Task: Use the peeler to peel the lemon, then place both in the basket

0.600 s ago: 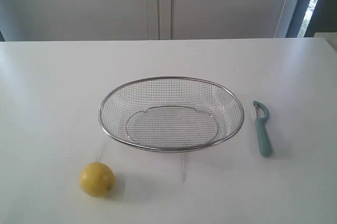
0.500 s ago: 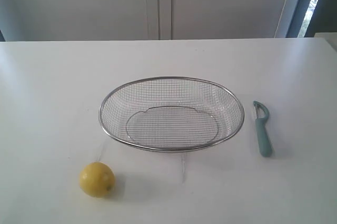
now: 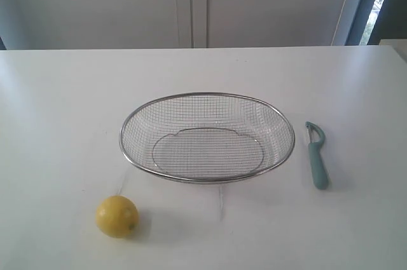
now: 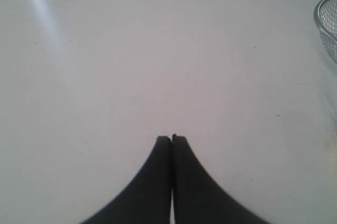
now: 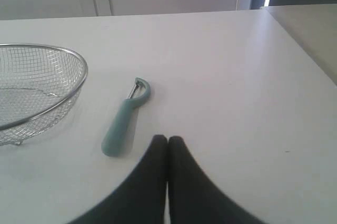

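From outside, you see the lemon (image 3: 117, 216) and peeler (image 3: 316, 155) flanking the empty basket (image 3: 206, 176), one per arm. Your left gripper (image 4: 171, 138) is pinched closed over bare table (image 4: 158, 50). Your right gripper (image 5: 167, 139), also closed and empty, sits near the peeler handle.

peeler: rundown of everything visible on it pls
The peeler is slim and teal-green, plastic by the look, with a curved hooked head holding a narrow metal blade. It lies flat on the white table, to the right of the wire basket in the exterior view and clear of its rim, head pointing away from that camera. Only the table touches it; the right end effector is shut and apart from its handle.
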{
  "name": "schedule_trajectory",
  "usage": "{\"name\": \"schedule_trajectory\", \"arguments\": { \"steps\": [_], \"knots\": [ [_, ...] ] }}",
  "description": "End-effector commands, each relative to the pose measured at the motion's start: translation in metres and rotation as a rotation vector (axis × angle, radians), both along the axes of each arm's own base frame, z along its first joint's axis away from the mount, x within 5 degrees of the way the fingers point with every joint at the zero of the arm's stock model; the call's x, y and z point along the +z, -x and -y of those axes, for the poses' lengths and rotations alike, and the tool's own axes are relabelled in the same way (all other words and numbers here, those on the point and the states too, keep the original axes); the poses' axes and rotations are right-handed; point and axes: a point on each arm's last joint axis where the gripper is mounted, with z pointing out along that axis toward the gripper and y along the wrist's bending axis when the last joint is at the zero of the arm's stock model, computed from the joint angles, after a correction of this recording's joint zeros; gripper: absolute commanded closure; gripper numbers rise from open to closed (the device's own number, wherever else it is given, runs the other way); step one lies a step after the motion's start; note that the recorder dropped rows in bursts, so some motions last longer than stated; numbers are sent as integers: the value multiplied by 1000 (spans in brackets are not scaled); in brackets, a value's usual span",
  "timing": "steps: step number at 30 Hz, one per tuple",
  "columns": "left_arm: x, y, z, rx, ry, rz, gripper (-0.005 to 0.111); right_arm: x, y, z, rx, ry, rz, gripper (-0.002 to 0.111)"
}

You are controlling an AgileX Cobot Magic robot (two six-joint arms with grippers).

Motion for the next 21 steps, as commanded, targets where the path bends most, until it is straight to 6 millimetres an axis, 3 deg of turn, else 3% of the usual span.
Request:
{"name": "schedule_trajectory", "arguments": {
  "steps": [1,21],
  "knots": [
    [-1,0,0,4,9,3,107,-1,0,0,-1,2,5,108],
    [-1,0,0,4,9,3,107,4,-1,0,4,-1,60,108]
  ]
}}
